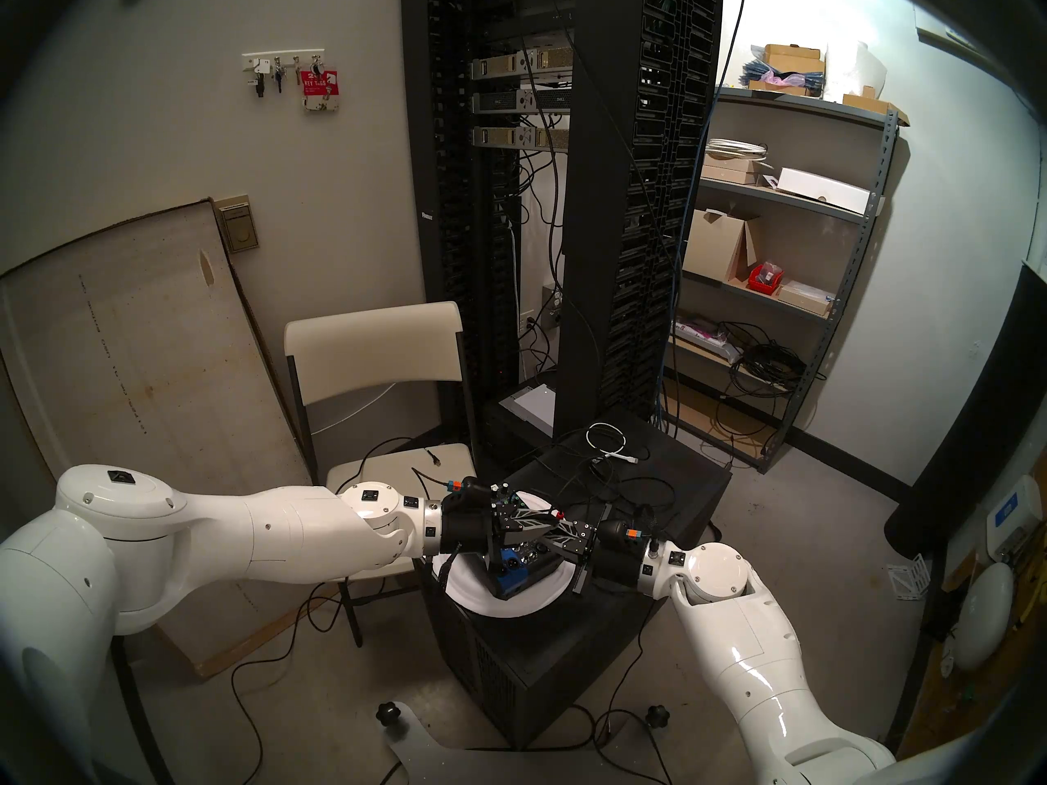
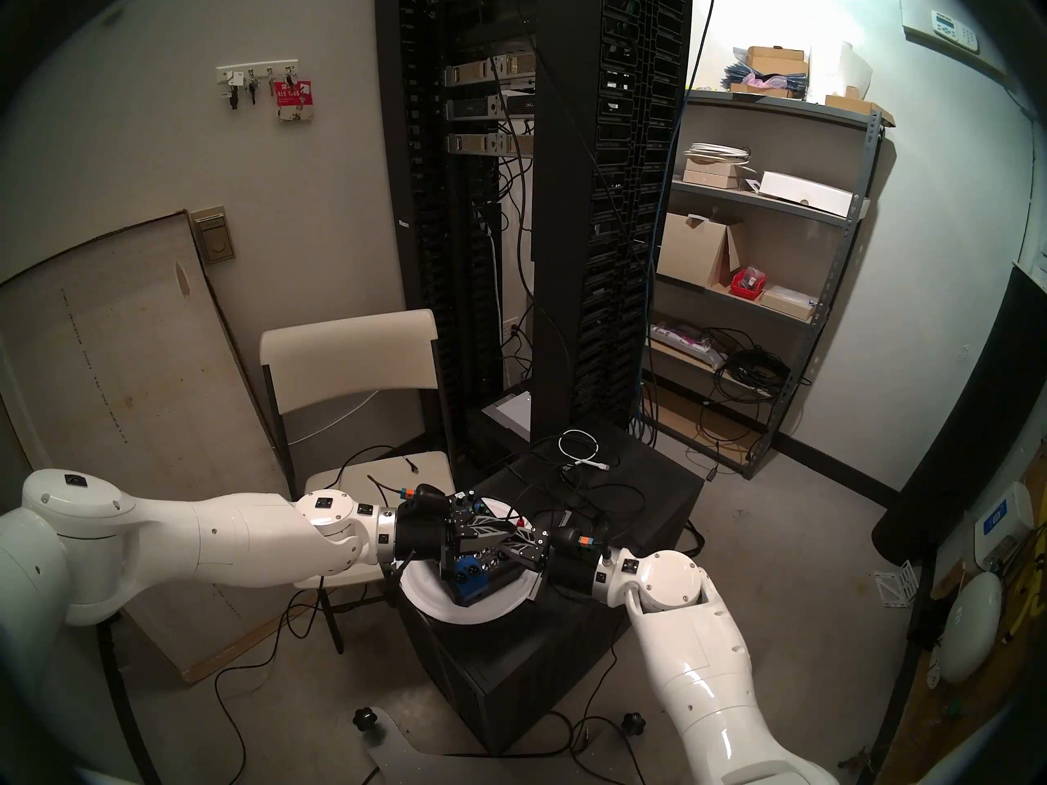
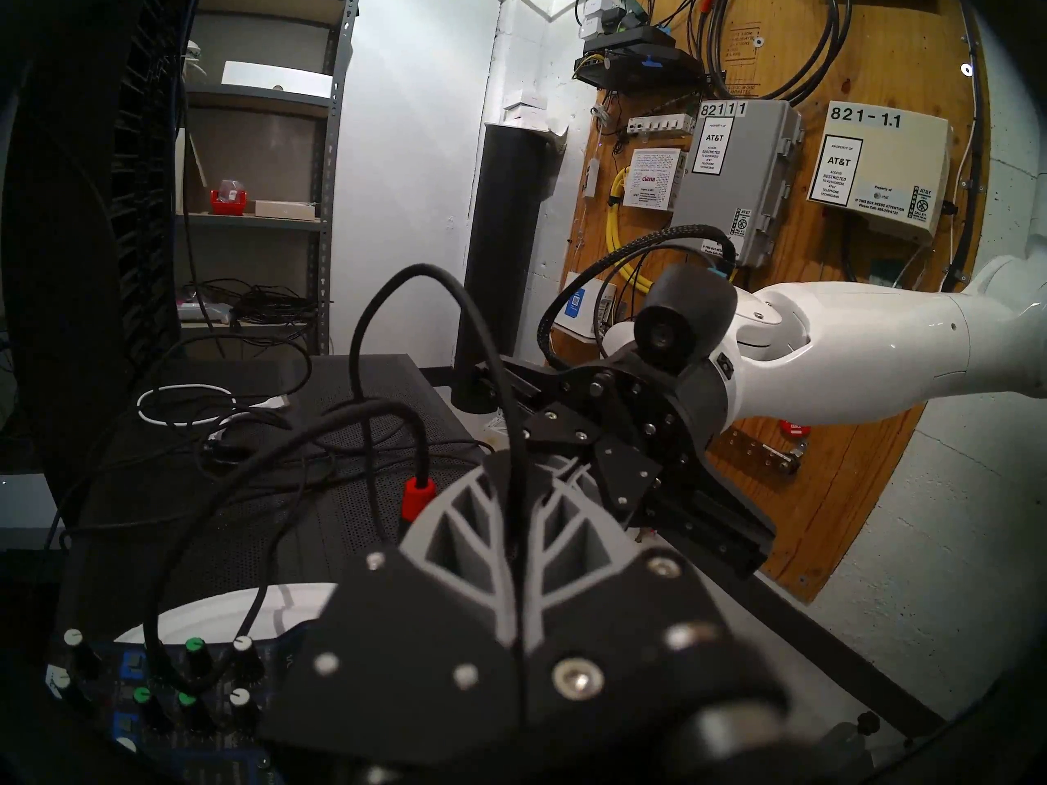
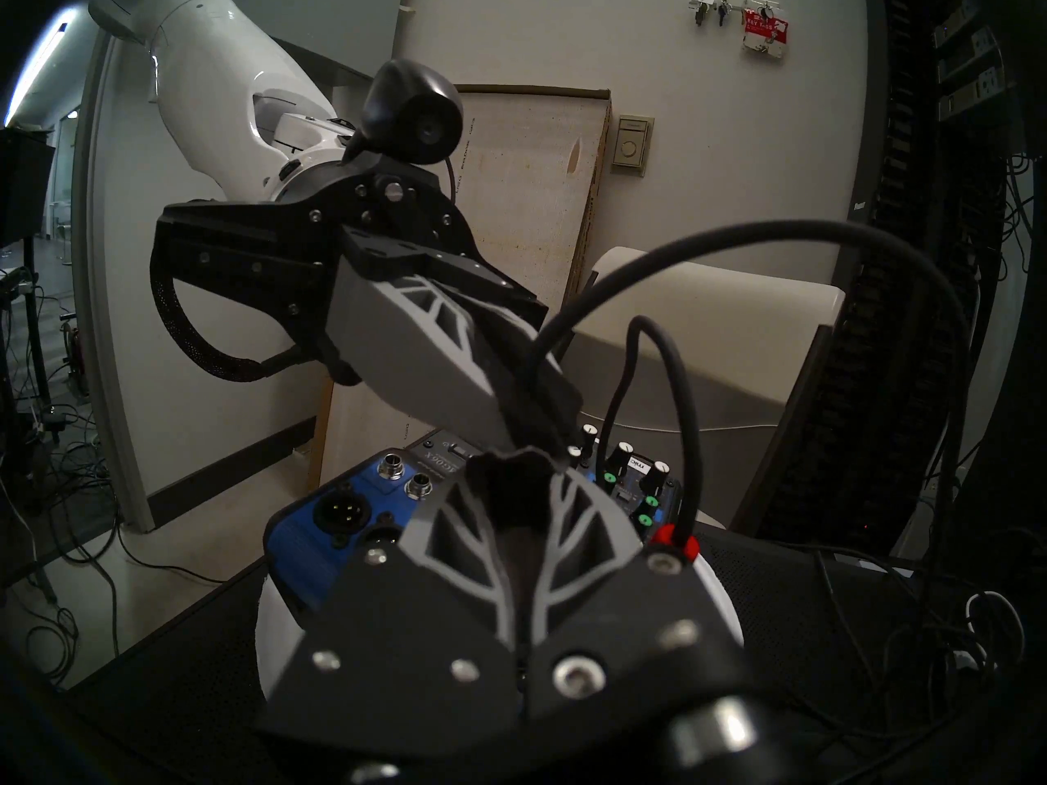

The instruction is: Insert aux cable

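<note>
Nearest, the blue mixer (image 1: 513,577) sits on a white plate (image 1: 481,600). Just above the mixer, the left end effector (image 1: 558,519) is clamped on the aux cable (image 3: 513,472). The right end effector (image 1: 552,526), fingers together, pinches the same cord. Beyond the mixer lies a coiled white cable (image 1: 606,438).

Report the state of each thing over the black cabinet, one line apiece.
left gripper: shut on the aux cable.
right gripper: shut, tips by the left's; hold unclear.
aux cable: looping up from the left gripper.
mixer: lying on the white plate.
red-banded plug: upright at the mixer; seating hidden.
white cable: coiled, loose on the cabinet.
</note>
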